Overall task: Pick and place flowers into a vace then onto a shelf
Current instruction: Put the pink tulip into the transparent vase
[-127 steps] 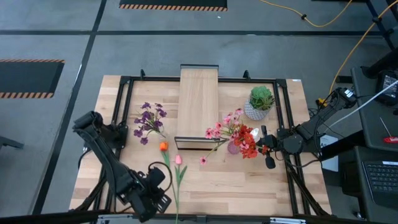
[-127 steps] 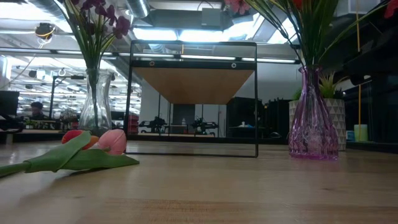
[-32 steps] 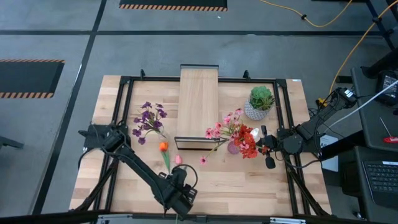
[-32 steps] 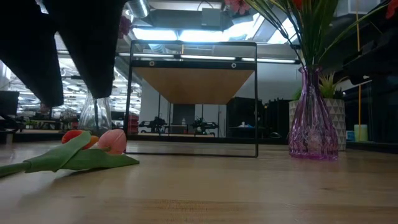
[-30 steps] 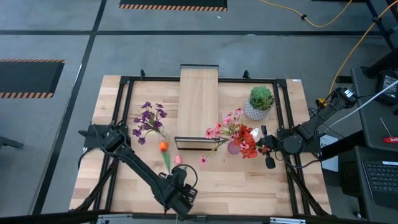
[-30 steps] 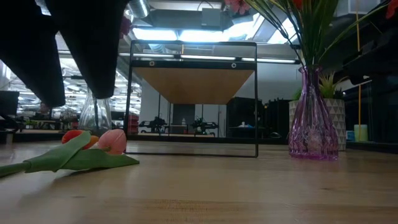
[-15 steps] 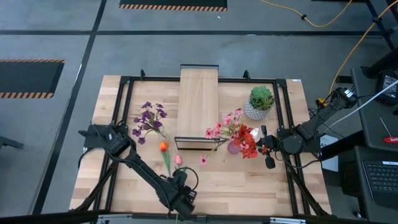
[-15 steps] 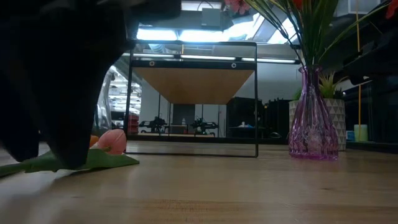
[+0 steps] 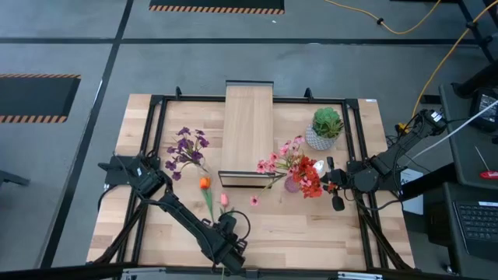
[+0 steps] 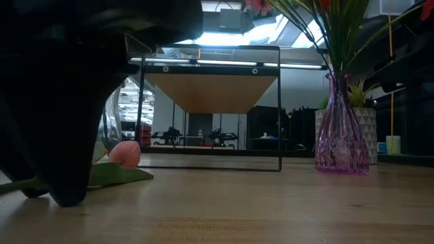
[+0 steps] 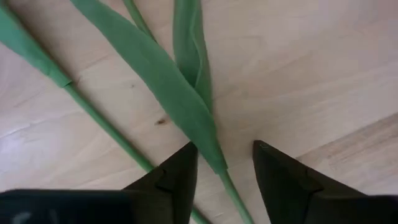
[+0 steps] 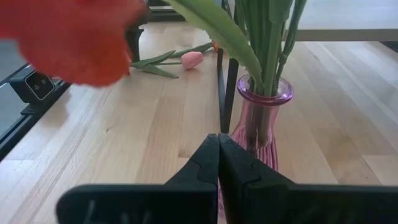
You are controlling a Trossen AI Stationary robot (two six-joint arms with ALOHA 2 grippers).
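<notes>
1. Two tulips flat on the table (image 9: 311,225) near the front edge: pink tulip (image 9: 223,200) and orange tulip (image 9: 204,183), green stems pointing toward the front.
2. Down low over those stems, the left gripper (image 11: 222,163), right at the wood. Fingers (image 11: 180,168) a little way apart, one on each side of a thin green stem (image 11: 230,190) and the tip of a long leaf (image 11: 155,81). Not closed on the stem.
3. Lying beside that leaf, a second stem (image 11: 93,115).
4. Farther back on the left, purple flowers (image 9: 187,148) standing in a clear vase (image 10: 108,132).
5. On the right side, a pink glass vase (image 10: 341,132) standing up, with pink blossoms (image 9: 282,159) and red blooms (image 9: 309,177) in it.
6. Just beside that vase, the right gripper (image 12: 218,142), fingers pressed flat together, holding nothing.
7. In the middle and running toward the back, the long wood shelf (image 9: 249,128), flat top bare, dark frame at its near end.
8. Far right, near the back, a round green plant (image 9: 327,122) in a white pot.
</notes>
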